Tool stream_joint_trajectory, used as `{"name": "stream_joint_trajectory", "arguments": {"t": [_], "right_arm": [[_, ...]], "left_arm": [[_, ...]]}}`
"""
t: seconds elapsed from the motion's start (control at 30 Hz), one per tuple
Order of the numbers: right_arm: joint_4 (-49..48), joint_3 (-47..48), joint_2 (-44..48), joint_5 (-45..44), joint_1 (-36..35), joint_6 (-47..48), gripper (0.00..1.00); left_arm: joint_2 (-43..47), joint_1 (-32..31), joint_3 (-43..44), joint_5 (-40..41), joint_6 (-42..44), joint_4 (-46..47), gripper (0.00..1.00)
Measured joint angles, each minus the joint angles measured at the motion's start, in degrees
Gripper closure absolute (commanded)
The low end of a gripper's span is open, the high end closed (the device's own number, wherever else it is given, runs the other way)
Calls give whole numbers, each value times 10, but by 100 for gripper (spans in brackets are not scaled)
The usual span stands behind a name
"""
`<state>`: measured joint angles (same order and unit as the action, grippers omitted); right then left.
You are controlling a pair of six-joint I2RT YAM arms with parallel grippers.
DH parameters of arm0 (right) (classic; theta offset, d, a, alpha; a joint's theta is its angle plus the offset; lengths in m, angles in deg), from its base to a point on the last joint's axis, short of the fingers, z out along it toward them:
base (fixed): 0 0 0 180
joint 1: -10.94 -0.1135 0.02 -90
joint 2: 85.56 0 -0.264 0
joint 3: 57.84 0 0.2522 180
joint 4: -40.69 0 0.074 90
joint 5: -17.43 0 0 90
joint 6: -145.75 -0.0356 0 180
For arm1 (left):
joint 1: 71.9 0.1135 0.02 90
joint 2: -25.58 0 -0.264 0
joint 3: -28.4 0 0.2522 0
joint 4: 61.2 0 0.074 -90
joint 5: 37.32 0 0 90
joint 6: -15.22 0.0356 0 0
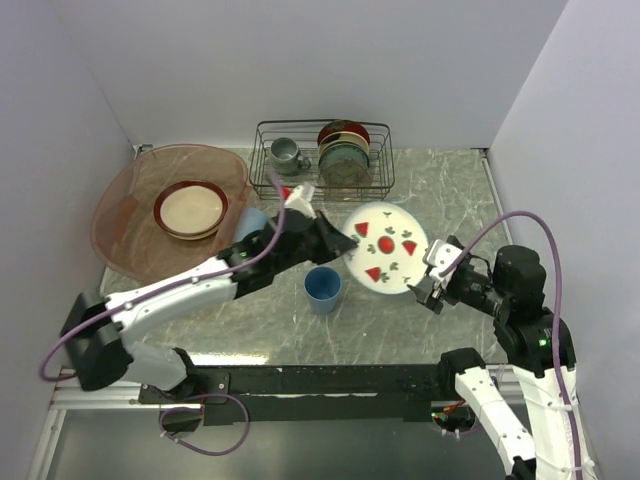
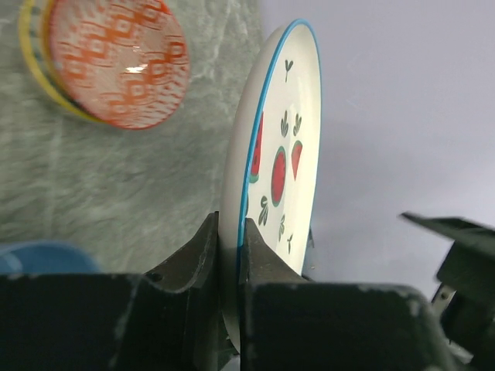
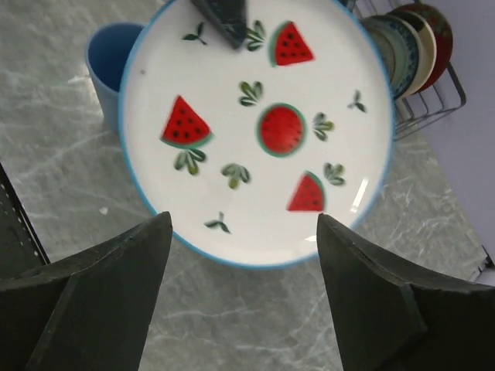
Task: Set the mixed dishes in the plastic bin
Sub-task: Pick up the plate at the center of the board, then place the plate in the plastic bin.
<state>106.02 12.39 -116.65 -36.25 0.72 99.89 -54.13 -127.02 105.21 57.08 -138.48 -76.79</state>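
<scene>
Top external view gives you the layout: the white plate [image 1: 385,245], marked with red watermelon slices and rimmed in blue, is over the middle of the marble-patterned table [image 1: 450,190], between the two arms. Your left gripper [image 1: 348,246] is clamped on its left edge. The left wrist view shows one finger [image 2: 193,255] pressed on the back and the other on the painted face, with the plate edge-on and upright in that view. Your right gripper [image 1: 430,276] is just beside the plate's right edge, jaws spread wide and holding nothing. From the right wrist you see both fingers [image 3: 108,294] clear of the rim. The plate is held clear of the table.

The plastic bin [image 1: 125,230] stands at the far left, well apart from the white plate. Inside it lies a dark red plate [image 1: 158,208] with a cream bowl [image 1: 192,208] on it. One light-blue cup [image 1: 322,289] stands upright just beside the white plate's near-left edge, and a second cup [image 1: 250,220] shows partly behind the left arm, next to the bin. The left wrist also catches the red-patterned bowl [image 2: 116,58] nested in a yellow bowl [image 2: 29,58]. At the back, the black wire rack [image 1: 268,165] holds a grey mug [image 1: 286,153] and upright plates [image 1: 344,152].
</scene>
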Motion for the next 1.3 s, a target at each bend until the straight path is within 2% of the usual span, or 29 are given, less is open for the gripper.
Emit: {"name": "stream_joint_trajectory", "arguments": {"t": [0.27, 0.4, 0.6, 0.8, 1.03, 1.17, 1.3], "right_arm": [[-45, 28, -20, 39, 4, -79, 10], [-82, 23, -34, 45, 5, -122, 7], [-158, -42, -43, 56, 25, -180, 3], [-221, -100, -63, 77, 88, -228, 1], [-296, -149, -102, 134, 210, -281, 0], [-299, -151, -119, 134, 217, -283, 0], [-301, -156, -110, 142, 217, -281, 0]], "left_arm": [[174, 90, -115, -20, 67, -37, 99], [254, 155, -132, -21, 96, -80, 99], [345, 249, -131, -18, 140, -138, 99], [356, 325, -111, -31, 176, -191, 99], [354, 424, -91, -54, 207, -229, 99], [341, 495, -80, -86, 216, -229, 99], [317, 591, -81, -147, 212, -216, 99]]}}
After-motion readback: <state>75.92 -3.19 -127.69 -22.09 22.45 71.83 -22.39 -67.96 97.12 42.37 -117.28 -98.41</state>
